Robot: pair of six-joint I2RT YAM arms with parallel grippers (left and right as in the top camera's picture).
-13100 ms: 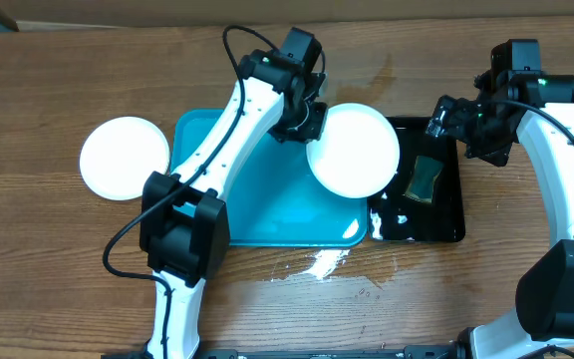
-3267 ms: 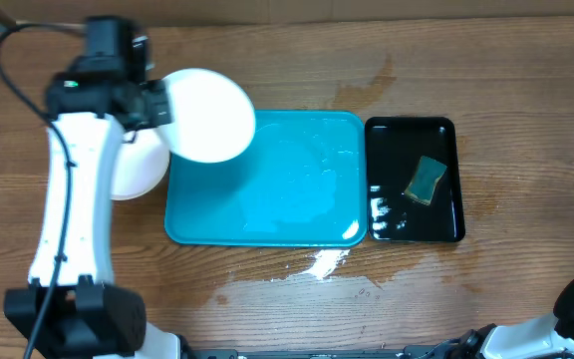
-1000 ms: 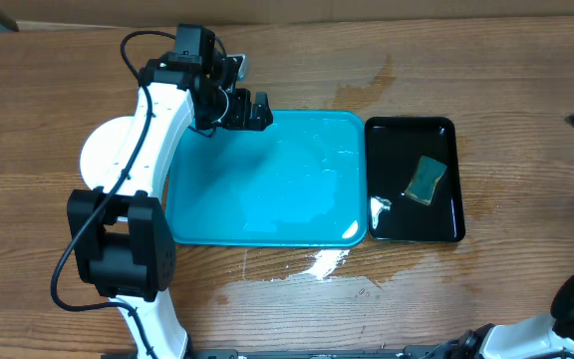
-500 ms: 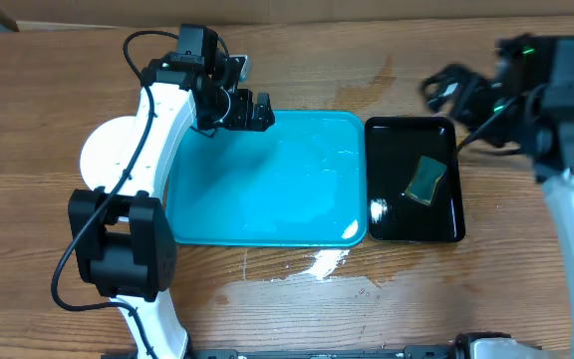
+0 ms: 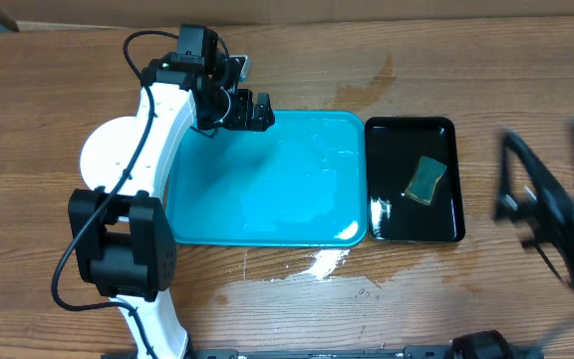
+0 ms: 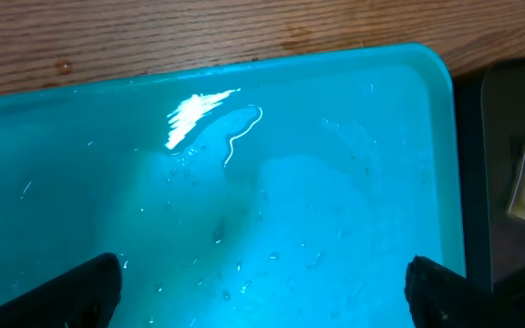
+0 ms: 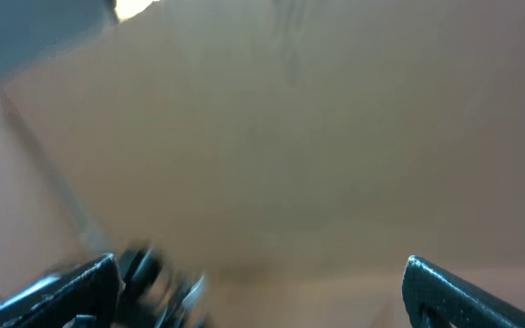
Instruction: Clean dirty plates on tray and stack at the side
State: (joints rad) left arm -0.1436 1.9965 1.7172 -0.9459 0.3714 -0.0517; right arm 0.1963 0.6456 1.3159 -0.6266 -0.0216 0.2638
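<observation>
**Last plate dropped off, tray now bare**

The plates (image 5: 103, 160) sit stacked on the worktop (image 5: 48, 269), just left of the tray (image 5: 267, 199), which holds none since the drop-off. The left claw (image 5: 255, 110), wide and empty, hangs over its back-left corner. The right claw (image 7: 262, 296), wide, swings past blurred. Task looks finished.

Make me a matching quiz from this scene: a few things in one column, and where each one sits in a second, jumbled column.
Things:
1. plates
2. sponge
3. turquoise tray
4. left end effector

Places:
A. lying in the black tray
B. between the plates and the black tray
C. on the wood, left of the turquoise tray
D. open, above the turquoise tray's far edge

Pairs: 1-C, 2-A, 3-B, 4-D
</observation>
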